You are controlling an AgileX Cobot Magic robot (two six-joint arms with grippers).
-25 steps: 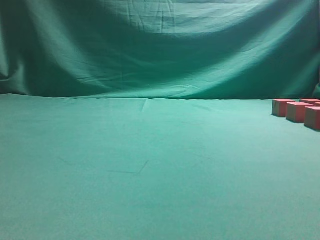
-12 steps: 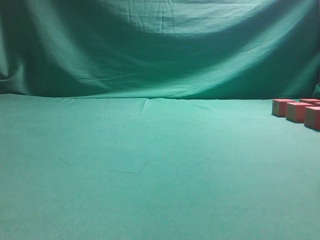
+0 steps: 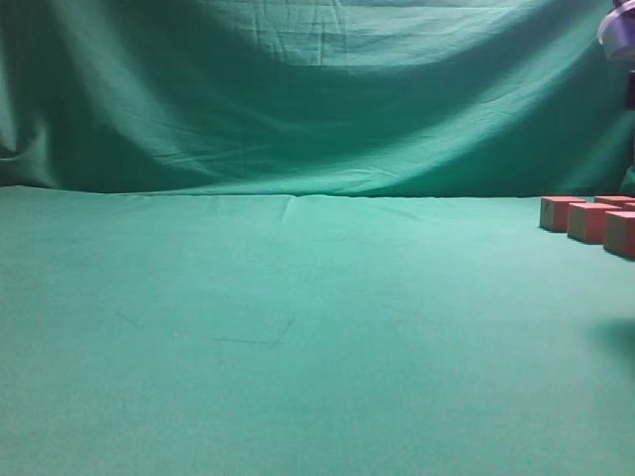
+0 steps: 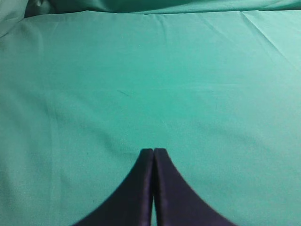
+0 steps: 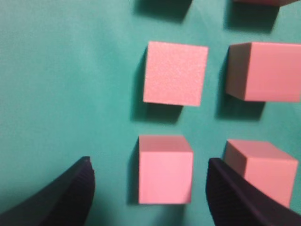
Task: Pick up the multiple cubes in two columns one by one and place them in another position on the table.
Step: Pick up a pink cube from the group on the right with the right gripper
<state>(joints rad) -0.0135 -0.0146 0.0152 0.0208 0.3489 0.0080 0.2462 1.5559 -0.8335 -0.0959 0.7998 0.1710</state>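
Now the right arm (image 3: pixel 617 30) has entered above the cubes (image 5: pixel 165 169); right gripper (image 5: pixel 149 181) spread, first pick imminent; left gripper (image 4: pixel 153 151) pressed together.

No readable text, label, brand, number or sign shows on the cubes (image 5: pixel 175 73), the table (image 3: pixel 298 327), or the blurred arm part at two o'clock, as far as focus allows.
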